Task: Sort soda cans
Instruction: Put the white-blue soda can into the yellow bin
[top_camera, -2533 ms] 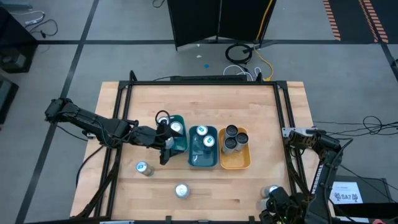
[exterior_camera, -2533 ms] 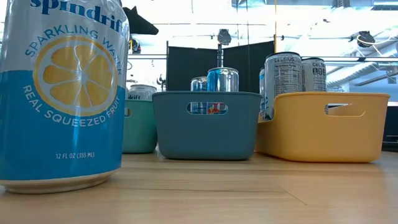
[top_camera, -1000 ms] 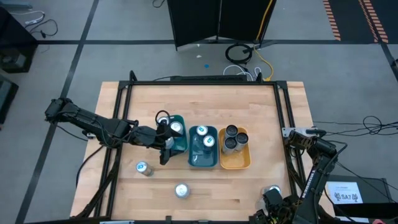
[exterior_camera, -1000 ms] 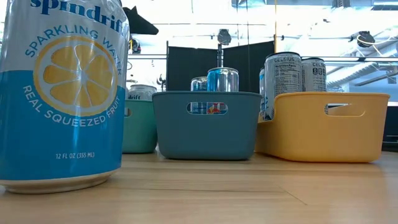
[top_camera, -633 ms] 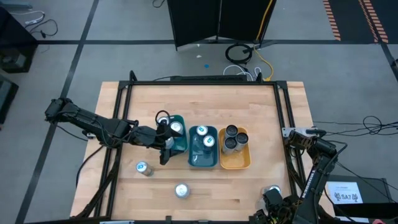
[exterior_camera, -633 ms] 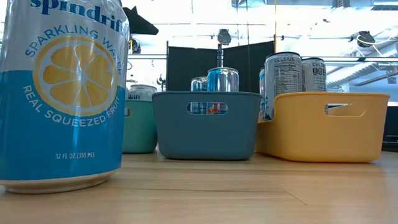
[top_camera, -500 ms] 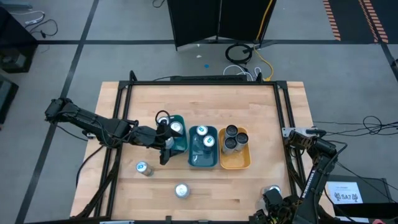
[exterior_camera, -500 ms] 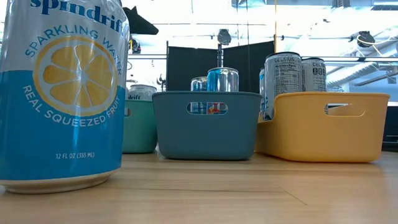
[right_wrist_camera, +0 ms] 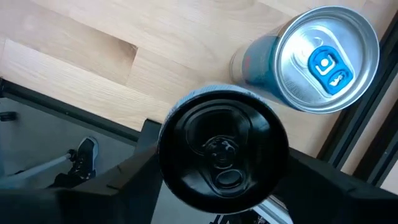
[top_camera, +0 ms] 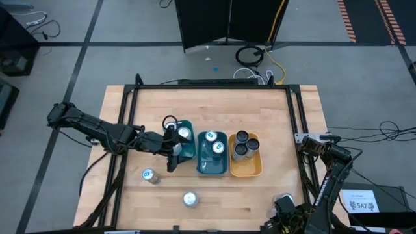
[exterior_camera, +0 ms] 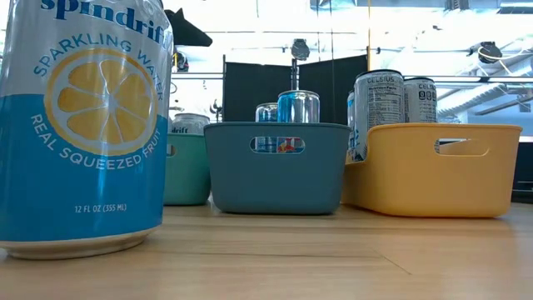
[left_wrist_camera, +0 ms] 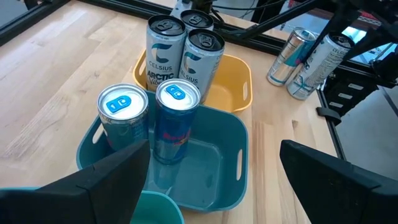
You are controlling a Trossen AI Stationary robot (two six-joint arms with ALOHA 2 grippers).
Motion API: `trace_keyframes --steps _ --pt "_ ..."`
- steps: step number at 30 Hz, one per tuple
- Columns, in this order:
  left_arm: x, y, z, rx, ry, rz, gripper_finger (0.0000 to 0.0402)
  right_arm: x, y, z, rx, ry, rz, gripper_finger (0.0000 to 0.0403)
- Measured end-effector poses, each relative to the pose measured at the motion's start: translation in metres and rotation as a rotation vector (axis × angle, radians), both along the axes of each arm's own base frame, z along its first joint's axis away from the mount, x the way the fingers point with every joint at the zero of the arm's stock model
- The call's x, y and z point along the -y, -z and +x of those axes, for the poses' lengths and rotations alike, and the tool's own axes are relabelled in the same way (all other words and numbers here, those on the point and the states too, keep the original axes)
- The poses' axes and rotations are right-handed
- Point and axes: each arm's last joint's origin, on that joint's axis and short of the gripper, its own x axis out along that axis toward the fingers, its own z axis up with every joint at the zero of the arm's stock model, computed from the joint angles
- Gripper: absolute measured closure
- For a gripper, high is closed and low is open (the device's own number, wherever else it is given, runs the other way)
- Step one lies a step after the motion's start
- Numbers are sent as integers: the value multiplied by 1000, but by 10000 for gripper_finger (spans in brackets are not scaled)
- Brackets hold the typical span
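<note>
Fingers [left_wrist_camera: 106, 186] of left gripper [left_wrist_camera: 214, 149] wide apart, gripping nothing. Hovers just beside green tray [top_camera: 185, 148], over the table [top_camera: 273, 110]. Straight ahead between those fingers: blue tray [left_wrist_camera: 217, 180] with two blue-tabbed cans [left_wrist_camera: 177, 112] upright, side by side at its far end. Beyond the fingertips, touching that tray: orange tray [left_wrist_camera: 239, 84] holding three Celsius cans [left_wrist_camera: 166, 43], upright and touching.

Right gripper [right_wrist_camera: 221, 168] low at the table's near right corner [top_camera: 288, 214]. Closes on dark-topped can [right_wrist_camera: 222, 149], one finger pressed to each side, as far as the wrist view shows. Just ahead of those fingertips: silver can [right_wrist_camera: 317, 59] with blue tab, upright on the wood, close to the gripped one.

Well clear of both pairs of fingers: lemon can [exterior_camera: 83, 125] and another loose can [top_camera: 149, 175], upright on the table.
</note>
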Motion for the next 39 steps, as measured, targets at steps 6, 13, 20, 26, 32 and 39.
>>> trace_keyframes --steps 6,13,20,26,32,39 --pt "0 0 0 0 0 0 33 -2 0 2 21 2 25 154" --pt "0 0 0 0 1 0 33 -2 -13 4 52 3 30 152" --pt "0 0 0 0 1 1 33 8 -41 15 202 -30 -24 152" --pt "0 0 0 0 1 2 33 23 -56 38 282 -109 -62 152" --pt "0 0 0 1 2 3 33 48 -66 63 294 -197 -100 151" --pt "0 0 0 0 2 3 33 88 -93 75 373 -241 -167 151"
